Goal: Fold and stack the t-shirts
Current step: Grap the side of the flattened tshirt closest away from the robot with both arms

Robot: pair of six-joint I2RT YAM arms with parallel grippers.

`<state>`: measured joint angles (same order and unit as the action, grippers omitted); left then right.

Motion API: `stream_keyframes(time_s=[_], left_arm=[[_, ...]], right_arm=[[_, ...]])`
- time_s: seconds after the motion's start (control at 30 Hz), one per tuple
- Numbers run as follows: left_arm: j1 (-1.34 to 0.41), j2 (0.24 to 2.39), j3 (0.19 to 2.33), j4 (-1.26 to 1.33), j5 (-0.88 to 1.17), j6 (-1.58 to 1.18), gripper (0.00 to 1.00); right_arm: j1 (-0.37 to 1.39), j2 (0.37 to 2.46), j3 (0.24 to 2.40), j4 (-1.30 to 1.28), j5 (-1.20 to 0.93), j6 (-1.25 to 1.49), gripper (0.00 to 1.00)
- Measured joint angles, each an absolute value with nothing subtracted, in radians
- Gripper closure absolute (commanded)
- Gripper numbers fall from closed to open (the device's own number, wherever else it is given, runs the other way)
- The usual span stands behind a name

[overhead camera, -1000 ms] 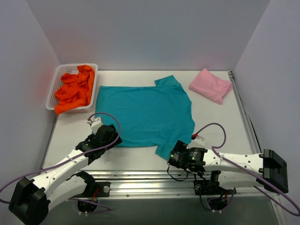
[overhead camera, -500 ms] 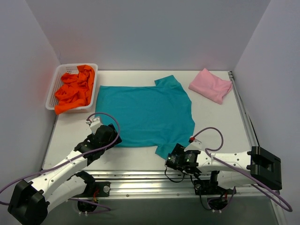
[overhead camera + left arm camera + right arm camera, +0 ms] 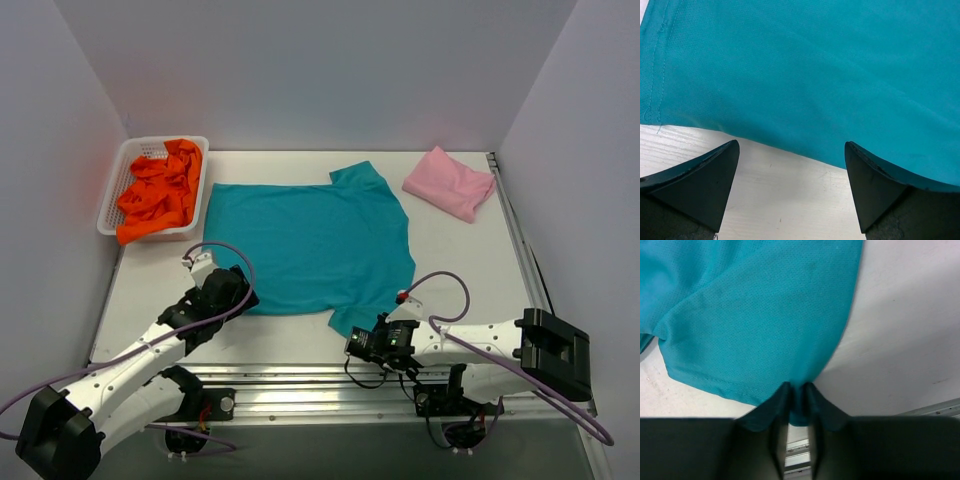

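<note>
A teal t-shirt (image 3: 305, 245) lies spread flat mid-table. My right gripper (image 3: 796, 388) is shut on the near sleeve of that shirt (image 3: 760, 325), teal cloth pinched between its fingertips; in the top view it sits at the sleeve's near corner (image 3: 352, 345). My left gripper (image 3: 791, 150) hangs open just over the shirt's near hem (image 3: 740, 135), with bare table between its fingers; from above it is at the shirt's near-left corner (image 3: 237, 290). A folded pink t-shirt (image 3: 449, 182) rests at the back right. Orange t-shirts (image 3: 160, 192) are heaped in the basket.
A white lattice basket (image 3: 113, 196) stands at the back left against the wall. Metal rails (image 3: 300, 385) run along the table's near edge between the arm bases. White walls close in the left, back and right sides.
My right gripper has slid left toward the sleeve's near corner and shut on the teal cloth. The left gripper has barely moved and stays open.
</note>
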<state>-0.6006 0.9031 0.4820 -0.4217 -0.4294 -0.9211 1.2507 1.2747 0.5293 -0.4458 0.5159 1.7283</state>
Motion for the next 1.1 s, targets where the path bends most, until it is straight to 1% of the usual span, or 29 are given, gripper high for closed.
stream_keyframes(time_s=[0.03,0.07,0.27,0.43,0.47,0.5,0.73,0.9,0.93,1.0,1.07,1.1], left_arm=[[-0.601,0.902,0.482,-0.422,-0.431,-0.923,0.04],[-0.601,0.900,0.482,-0.422,-0.433,-0.924,0.04],[-0.601,0.915,0.482,-0.442,-0.469,-0.967,0.03],[-0.601,0.938,0.486,-0.515,-0.528,-1.044,0.00],[-0.601,0.938,0.489,-0.537,-0.546,-1.067,0.04],[-0.601,0.937,0.491,-0.554,-0.559,-1.089,0.05],[-0.597,0.903,0.496,-0.680,-0.639,-1.222,0.05],[-0.527,0.903,0.480,-0.654,-0.611,-1.256,0.06],[-0.510,0.920,0.474,-0.644,-0.603,-1.259,0.11],[-0.496,0.962,0.467,-0.628,-0.591,-1.270,0.15],[-0.496,0.995,0.463,-0.625,-0.585,-1.276,0.31],[-0.496,1.004,0.462,-0.623,-0.582,-1.280,0.36]], right_arm=[[1.251,1.274,0.529,-0.444,0.514,1.728,0.99],[1.251,1.274,0.529,-0.444,0.513,1.727,1.00],[1.251,1.259,0.530,-0.479,0.530,1.736,1.00],[1.251,1.237,0.562,-0.551,0.590,1.748,1.00],[1.251,1.231,0.571,-0.562,0.604,1.750,1.00],[1.251,1.224,0.579,-0.570,0.620,1.751,1.00],[1.240,1.139,0.593,-0.613,0.713,1.744,1.00],[1.209,1.071,0.592,-0.621,0.752,1.710,1.00],[1.200,1.056,0.592,-0.626,0.759,1.703,1.00],[1.179,1.015,0.588,-0.636,0.773,1.692,1.00],[1.158,0.970,0.575,-0.634,0.780,1.666,1.00],[1.146,0.949,0.567,-0.630,0.780,1.652,1.00]])
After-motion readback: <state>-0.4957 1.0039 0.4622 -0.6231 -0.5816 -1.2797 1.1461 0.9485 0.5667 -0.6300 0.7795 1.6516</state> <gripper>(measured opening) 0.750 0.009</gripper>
